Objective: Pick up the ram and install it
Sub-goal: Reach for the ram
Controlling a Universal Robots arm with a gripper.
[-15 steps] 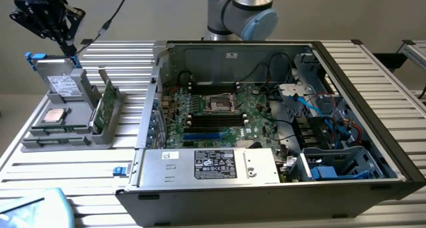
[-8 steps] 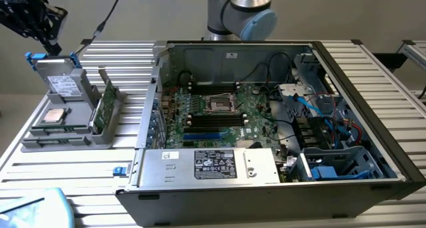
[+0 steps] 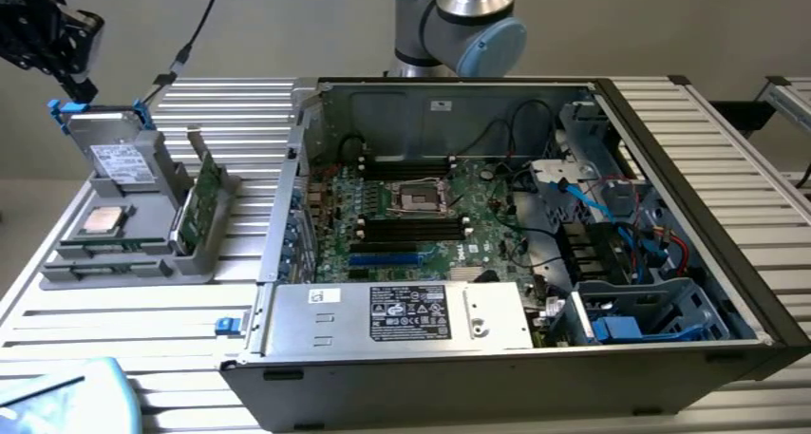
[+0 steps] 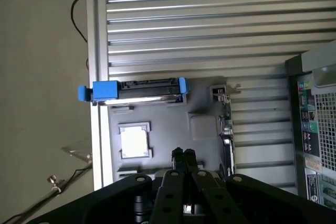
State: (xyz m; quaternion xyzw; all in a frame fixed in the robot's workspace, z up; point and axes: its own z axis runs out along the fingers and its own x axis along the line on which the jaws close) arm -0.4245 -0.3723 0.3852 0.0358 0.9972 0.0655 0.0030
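Hand (image 4: 183, 155): fingers pressed fully together, nothing between them, touching nothing. It hangs above the grey holder (image 3: 127, 263) at the exterior view's left.

Ram (image 3: 193, 211): stands on its long edge in a slot at the holder's front edge, not yet lifted. Long axis level, running left-to-right along the holder's front edge.

Counts, left to right on the surface (image 3: 127, 325): one drive (image 3: 121, 159) with blue tabs, one square processor (image 3: 102, 222), two ram sticks made out, one open case.
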